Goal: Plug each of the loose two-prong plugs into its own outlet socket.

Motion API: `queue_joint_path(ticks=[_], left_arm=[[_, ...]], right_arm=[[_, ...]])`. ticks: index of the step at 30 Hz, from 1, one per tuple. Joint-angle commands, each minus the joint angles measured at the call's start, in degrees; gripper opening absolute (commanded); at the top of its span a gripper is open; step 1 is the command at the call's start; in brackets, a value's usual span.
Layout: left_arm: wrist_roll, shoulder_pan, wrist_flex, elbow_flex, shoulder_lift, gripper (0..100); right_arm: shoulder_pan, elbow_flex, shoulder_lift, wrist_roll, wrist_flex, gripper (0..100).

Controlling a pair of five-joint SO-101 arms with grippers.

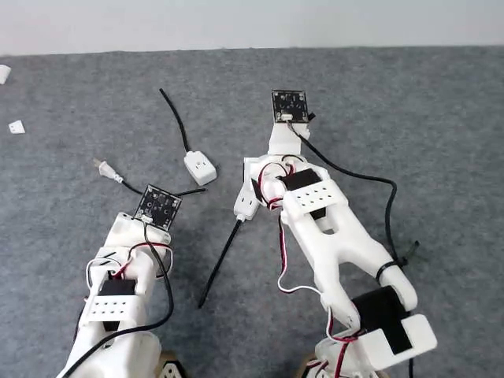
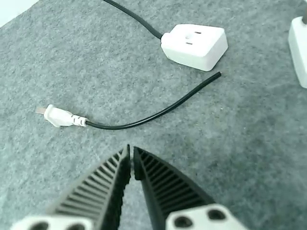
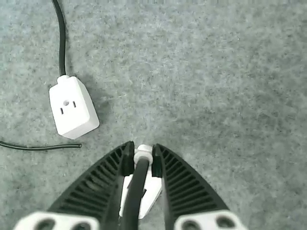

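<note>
You are working at what looks like a robotics lab bench. The worktop (image 1: 441,118) is covered with grey felt-like matting right across the frame, and a plain pale wall (image 1: 252,24) runs along the top edge. The left arm (image 1: 118,276) at the lower left and the right arm (image 1: 331,228) right of centre are white printed shells. Their red, white and black wiring is left exposed, and each carries a bare camera board (image 1: 157,206) on its wrist. The props are test pieces: an outlet socket (image 1: 200,167) on a short black lead, and a plug (image 1: 105,169) whose cord (image 2: 144,120) ends in a cut stub.
</note>
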Motion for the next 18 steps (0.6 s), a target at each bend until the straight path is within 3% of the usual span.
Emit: queue_joint_path(ticks=[1,18], left_arm=[[0.5,-0.4,-1.6,-0.3,-1.1,1],[0.5,-0.5,-1.6,-0.3,-1.1,1]], right_arm=[[0.6,-2.9,-0.3,-0.5,0.3,0.8],[2.8,-2.4,-0.3,-0.4,2.9,0.8]])
